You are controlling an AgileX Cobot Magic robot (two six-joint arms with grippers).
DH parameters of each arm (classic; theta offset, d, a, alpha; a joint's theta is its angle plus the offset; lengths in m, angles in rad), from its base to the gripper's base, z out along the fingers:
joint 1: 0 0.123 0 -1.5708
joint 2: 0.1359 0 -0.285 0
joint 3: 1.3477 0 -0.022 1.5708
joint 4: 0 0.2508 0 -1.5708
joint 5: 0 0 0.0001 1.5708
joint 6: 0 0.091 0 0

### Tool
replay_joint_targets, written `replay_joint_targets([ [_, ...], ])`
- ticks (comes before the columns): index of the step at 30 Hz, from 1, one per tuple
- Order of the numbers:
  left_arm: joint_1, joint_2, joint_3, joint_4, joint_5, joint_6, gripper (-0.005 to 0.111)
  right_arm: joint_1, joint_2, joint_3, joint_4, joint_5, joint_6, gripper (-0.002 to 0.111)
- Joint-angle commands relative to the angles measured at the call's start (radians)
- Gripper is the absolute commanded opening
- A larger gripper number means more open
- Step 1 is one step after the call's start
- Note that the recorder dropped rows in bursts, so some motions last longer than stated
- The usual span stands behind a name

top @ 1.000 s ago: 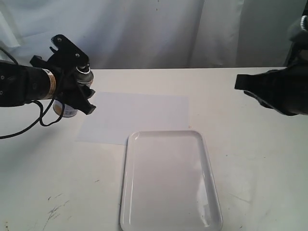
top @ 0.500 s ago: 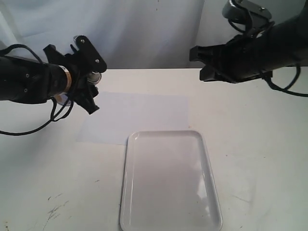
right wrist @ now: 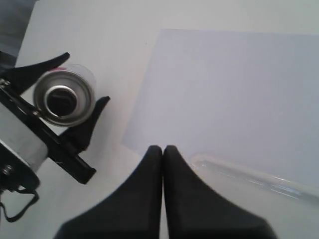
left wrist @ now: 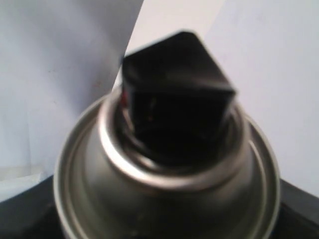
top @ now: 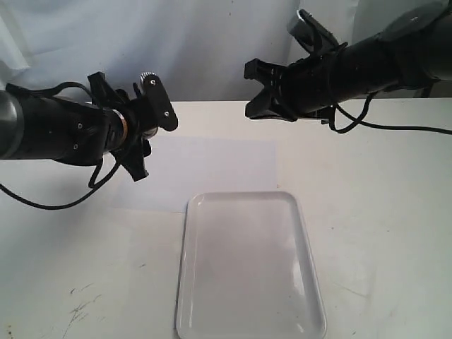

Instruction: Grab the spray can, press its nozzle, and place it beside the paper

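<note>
My left gripper (top: 150, 134) is shut on the spray can (right wrist: 64, 98) and holds it in the air over the left edge of the paper (top: 212, 166). In the exterior view the fingers hide most of the can. Its shiny silver dome (left wrist: 164, 194) fills the left wrist view, with the black nozzle (left wrist: 177, 94) on top and nothing touching it. My right gripper (top: 253, 92) is shut and empty, hanging in the air over the paper's far edge, to the right of the can. The right wrist view shows its tips (right wrist: 162, 149) together, apart from the can.
A glossy white tray (top: 247, 268) lies in front of the paper, its far rim overlapping the sheet's near edge. A white curtain hangs behind the table. Black cables trail from both arms.
The left gripper has carried the can a little to the right, toward the paper. The right arm has swung in from the far right to the middle, nearer the can.
</note>
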State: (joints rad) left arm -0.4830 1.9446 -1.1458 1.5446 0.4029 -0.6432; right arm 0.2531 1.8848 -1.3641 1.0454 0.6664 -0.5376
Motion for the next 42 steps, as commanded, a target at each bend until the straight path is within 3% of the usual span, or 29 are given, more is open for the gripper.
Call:
replay_joint_targets([
  [1, -0.017, 0.018, -0.012, 0.005, 0.035, 0.054, 0.000, -0.049, 0.067, -0.043, 0.216, 0.111, -0.150, 0.000],
  [9, -0.017, 0.081, -0.090, -0.075, 0.102, 0.166, 0.000, -0.059, 0.154, -0.043, 0.429, 0.222, -0.330, 0.000],
  [19, -0.017, 0.126, -0.182, -0.186, 0.091, 0.271, 0.000, -0.059, 0.242, -0.076, 0.540, 0.249, -0.398, 0.000],
  [42, -0.017, 0.186, -0.186, -0.252, 0.127, 0.359, 0.000, -0.013, 0.483, -0.310, 0.602, 0.380, -0.379, 0.000],
])
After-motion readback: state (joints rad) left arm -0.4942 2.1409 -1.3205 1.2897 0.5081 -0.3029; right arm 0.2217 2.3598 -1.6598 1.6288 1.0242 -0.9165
